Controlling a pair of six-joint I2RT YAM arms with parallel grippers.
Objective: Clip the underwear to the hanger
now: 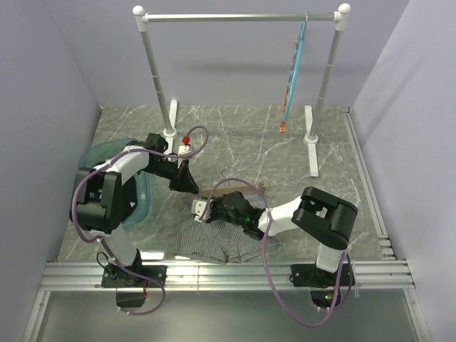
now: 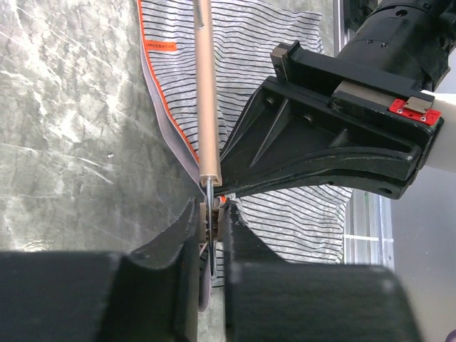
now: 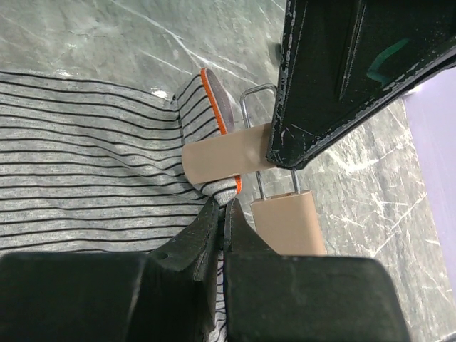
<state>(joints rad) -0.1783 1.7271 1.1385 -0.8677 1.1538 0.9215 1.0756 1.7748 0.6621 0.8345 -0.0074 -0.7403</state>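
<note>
The underwear [image 1: 214, 242], grey-and-white striped with an orange-edged waistband [image 2: 160, 92], lies flat near the table's front. The hanger [image 2: 206, 85], a light-brown wooden bar, lies along that waistband. My left gripper [image 2: 211, 221] is shut on the wooden clip [image 2: 208, 214] at the bar's end. In the top view it [image 1: 187, 187] sits just above the waistband corner. My right gripper [image 3: 224, 210] is shut on the waistband corner, which curls under a wooden clip pad [image 3: 221, 160]. Seen from above, the right gripper [image 1: 199, 209] is close beside the left one.
A white clothes rack [image 1: 242, 17] stands at the back with a slim teal hanger [image 1: 292, 78] hanging from its rail. A teal basket [image 1: 100, 153] sits at the left under my left arm. Metal rails [image 1: 228, 274] run along the near edge.
</note>
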